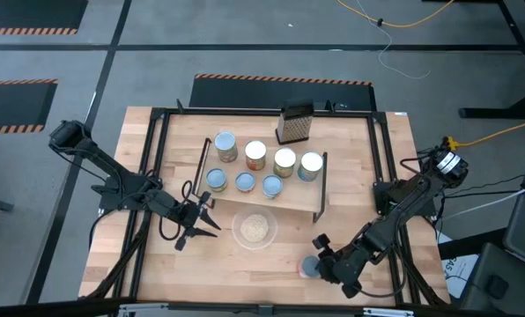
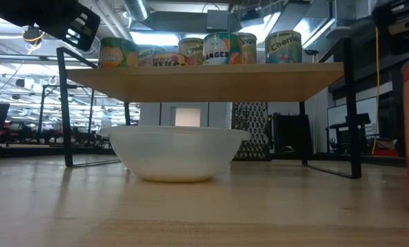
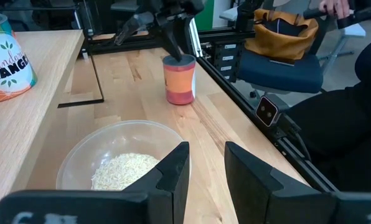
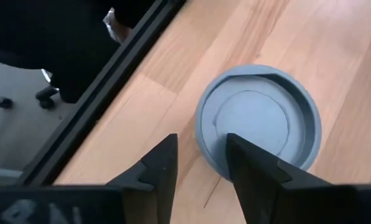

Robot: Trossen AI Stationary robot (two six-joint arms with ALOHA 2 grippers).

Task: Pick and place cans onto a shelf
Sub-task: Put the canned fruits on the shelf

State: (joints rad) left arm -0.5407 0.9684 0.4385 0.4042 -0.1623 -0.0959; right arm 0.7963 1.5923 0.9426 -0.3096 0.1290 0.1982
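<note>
Cans [image 1: 255, 155], seven, already stand on the shelf [image 1: 308, 201]; left of them the left claw [image 1: 211, 217] waits released beside the rice bowl [image 1: 255, 228]. One upright blue-topped can [image 1: 309, 266] remains on the bench [image 1: 271, 264], directly below the right claw [image 1: 321, 247], whose jaws hang apart, grasping nothing.

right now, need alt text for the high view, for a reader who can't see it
Seven cylindrical tins stand on a light-wood shelf on a wooden table; an eighth blue-grey-topped can sits near the front edge, with the right claw over it. The open left claw waits beside a clear bowl of beige grains.
</note>
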